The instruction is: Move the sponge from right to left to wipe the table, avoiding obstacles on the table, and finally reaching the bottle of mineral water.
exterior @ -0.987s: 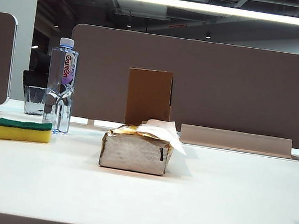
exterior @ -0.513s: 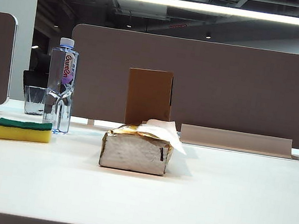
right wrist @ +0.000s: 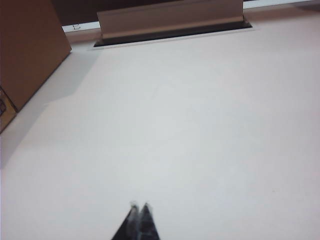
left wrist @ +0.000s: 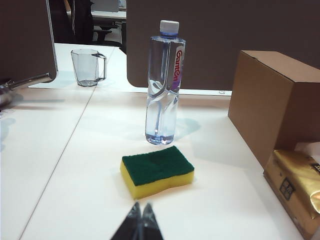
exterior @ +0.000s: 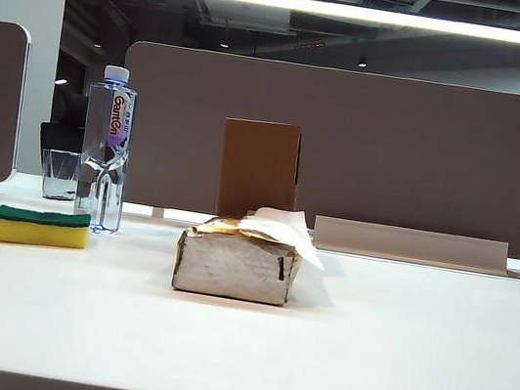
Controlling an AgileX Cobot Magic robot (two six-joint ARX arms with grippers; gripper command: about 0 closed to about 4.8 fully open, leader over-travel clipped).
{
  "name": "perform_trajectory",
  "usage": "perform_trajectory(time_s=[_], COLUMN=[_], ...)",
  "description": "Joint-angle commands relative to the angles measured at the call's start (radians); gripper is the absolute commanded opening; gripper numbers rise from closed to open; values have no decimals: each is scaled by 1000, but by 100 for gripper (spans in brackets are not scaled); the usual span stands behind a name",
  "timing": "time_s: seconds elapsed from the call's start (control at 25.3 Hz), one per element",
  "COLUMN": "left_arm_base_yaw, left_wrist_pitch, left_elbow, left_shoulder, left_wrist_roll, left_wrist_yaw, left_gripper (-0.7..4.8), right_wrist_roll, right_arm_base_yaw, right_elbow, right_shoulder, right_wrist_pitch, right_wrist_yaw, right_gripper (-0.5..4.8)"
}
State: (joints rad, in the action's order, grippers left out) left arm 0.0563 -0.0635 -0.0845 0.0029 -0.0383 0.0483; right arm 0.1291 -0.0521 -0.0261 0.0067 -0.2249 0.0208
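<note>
The sponge (exterior: pixel 36 227) lies flat on the tabletop (exterior: pixel 364 350), green scouring face up, at the left end of the exterior view and just beside the bottle of mineral water (exterior: pixel 106 149) — near it, with a narrow gap showing in the left wrist view, not touching. That position suggests the wiping pass is complete, since the sponge rests at its stated destination. The two obstacles stand undisturbed near the middle: the crumpled tissue pack (exterior: pixel 237 263) with white tissue protruding, and the upright brown cardboard box (exterior: pixel 259 169) directly behind it. Their central placement means any right-to-left path has to bend around them. A clear glass tumbler (exterior: pixel 60 173) sits farther back, behind the bottle. The left claw (left wrist: pixel 141 212) hangs over bare tabletop just short of the sponge, its fingers pressed together and pinching nothing. The right claw (right wrist: pixel 139 211) is likewise pressed together and empty, over the open right-hand stretch of tabletop, with the box at the edge of its view. Neither arm appears in the exterior view; only faint shadows fall at the near corners. Judgement: both arms are clear of the work, and nothing further appears required.
</note>
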Motion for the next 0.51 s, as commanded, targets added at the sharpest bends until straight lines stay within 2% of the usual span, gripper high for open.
perform_trajectory(time_s=[0.04, 0.51], left_arm_base_yaw=[-1, -1], left_wrist_pitch=[13, 48], left_elbow=[8, 75], left_shoulder=[0, 0], left_wrist_roll=[5, 5], left_wrist_yaw=[0, 0], left_gripper=[-6, -6], right_wrist_roll=[-8, -60], right_arm_base_yaw=[0, 1], right_elbow=[8, 23], right_shoulder=[0, 0], right_wrist_pitch=[37, 42], right_wrist_yaw=[-4, -6], right_gripper=[-6, -6])
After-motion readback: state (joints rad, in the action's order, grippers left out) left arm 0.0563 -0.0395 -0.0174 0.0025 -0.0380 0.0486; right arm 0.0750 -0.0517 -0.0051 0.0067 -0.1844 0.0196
